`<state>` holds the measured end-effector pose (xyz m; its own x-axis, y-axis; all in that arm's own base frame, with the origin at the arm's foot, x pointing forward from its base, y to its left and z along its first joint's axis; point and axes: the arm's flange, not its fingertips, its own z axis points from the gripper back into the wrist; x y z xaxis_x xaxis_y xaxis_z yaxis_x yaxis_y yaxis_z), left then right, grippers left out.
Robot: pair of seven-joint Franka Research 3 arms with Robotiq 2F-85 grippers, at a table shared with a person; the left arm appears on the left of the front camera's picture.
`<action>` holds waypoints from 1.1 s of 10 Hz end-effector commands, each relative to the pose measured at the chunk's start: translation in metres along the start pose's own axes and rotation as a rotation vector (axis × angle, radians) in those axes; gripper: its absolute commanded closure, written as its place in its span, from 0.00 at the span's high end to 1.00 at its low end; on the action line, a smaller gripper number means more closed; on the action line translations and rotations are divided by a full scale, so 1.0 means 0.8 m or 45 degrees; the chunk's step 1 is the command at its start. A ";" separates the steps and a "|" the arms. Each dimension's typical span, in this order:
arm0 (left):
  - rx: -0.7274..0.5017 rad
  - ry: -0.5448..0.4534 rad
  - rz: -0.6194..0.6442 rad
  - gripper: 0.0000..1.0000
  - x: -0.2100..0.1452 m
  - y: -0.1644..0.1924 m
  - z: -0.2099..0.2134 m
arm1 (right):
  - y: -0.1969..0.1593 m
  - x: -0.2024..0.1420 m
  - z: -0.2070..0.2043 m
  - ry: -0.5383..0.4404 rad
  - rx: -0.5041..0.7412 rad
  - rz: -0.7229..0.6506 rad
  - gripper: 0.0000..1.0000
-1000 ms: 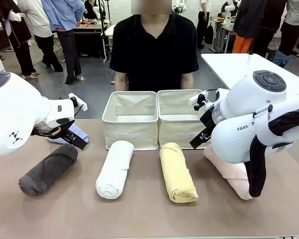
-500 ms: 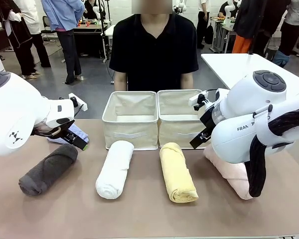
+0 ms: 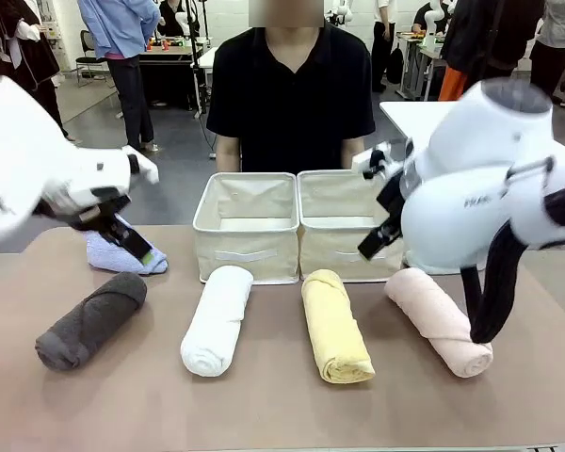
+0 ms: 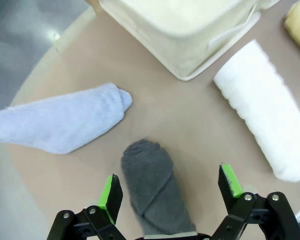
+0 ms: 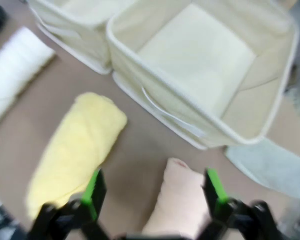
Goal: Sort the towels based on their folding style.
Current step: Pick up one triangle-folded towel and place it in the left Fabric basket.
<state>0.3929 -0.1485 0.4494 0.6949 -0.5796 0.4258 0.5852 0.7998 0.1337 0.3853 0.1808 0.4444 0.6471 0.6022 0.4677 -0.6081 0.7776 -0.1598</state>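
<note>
Four rolled towels lie in a row on the table: dark grey (image 3: 89, 320), white (image 3: 217, 318), yellow (image 3: 335, 325) and pink (image 3: 440, 320). A lavender-blue pointed towel (image 3: 122, 258) lies at the back left. My left gripper (image 3: 141, 249) hangs open above that corner. In its wrist view the left gripper (image 4: 170, 187) straddles the end of the grey roll (image 4: 150, 175) from above, with the lavender towel (image 4: 60, 122) beyond. My right gripper (image 3: 372, 247) is open over the pink roll's far end. The right gripper (image 5: 154, 187) hovers over the pink towel (image 5: 182, 205), beside a pale teal-grey towel (image 5: 270, 165).
Two beige fabric bins (image 3: 248, 226) (image 3: 344, 221) stand side by side behind the rolls, both open on top. A person in black sits just behind them. The white roll (image 4: 262, 127) and yellow roll (image 5: 77, 150) lie close to the bins' front walls.
Both arms have risen and pulled back. The right arm's lift uncovers the whole pink roll. The towels have not moved.
</note>
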 end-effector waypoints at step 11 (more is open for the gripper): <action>0.048 -0.102 -0.082 1.00 0.050 0.008 0.197 | 0.038 0.064 0.198 0.030 -0.038 0.058 1.00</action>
<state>0.3586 -0.1435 0.6092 0.6162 -0.6249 0.4794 0.6089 0.7640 0.2132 0.3263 0.2075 0.6037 0.6323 0.6364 0.4417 -0.6163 0.7587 -0.2109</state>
